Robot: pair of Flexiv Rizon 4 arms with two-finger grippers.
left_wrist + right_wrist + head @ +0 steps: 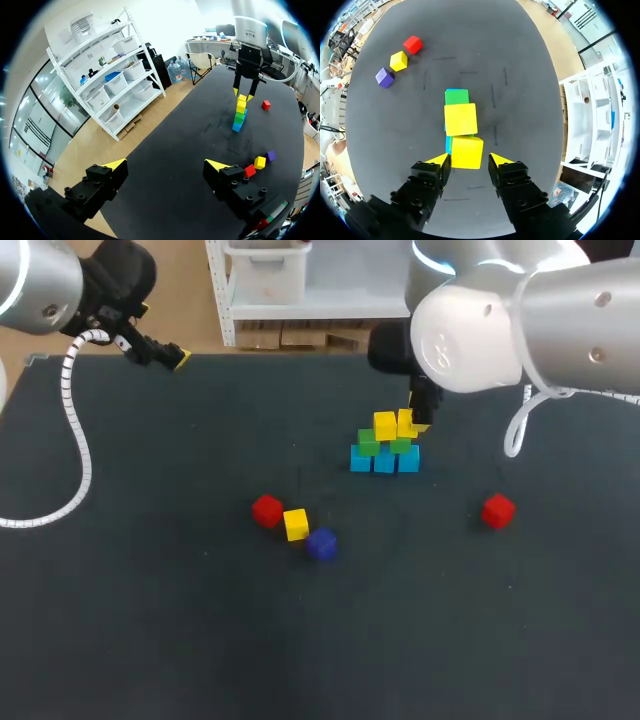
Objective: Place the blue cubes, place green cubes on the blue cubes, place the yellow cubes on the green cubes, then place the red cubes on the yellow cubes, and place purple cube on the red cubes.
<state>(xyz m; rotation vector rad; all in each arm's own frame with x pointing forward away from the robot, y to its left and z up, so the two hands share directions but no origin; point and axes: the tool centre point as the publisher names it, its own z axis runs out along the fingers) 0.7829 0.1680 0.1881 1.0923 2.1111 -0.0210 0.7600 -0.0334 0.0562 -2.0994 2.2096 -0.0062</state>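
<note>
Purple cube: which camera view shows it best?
Right wrist view: the purple cube lies unobstructed, its faces and colour plain, near a loose yellow cube. The head view shows it whole too, less distinctly; the left wrist view shows it small and far off.

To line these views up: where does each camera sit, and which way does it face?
Head view: above and behind, looking down on the table; left arm and right arm show.
Left wrist view: on the left arm, looking across at the stack and right gripper; open left gripper shows.
Right wrist view: on the right arm, looking down on the stack; its fingers flank a yellow cube.
Shared: the stack, in all three.
</note>
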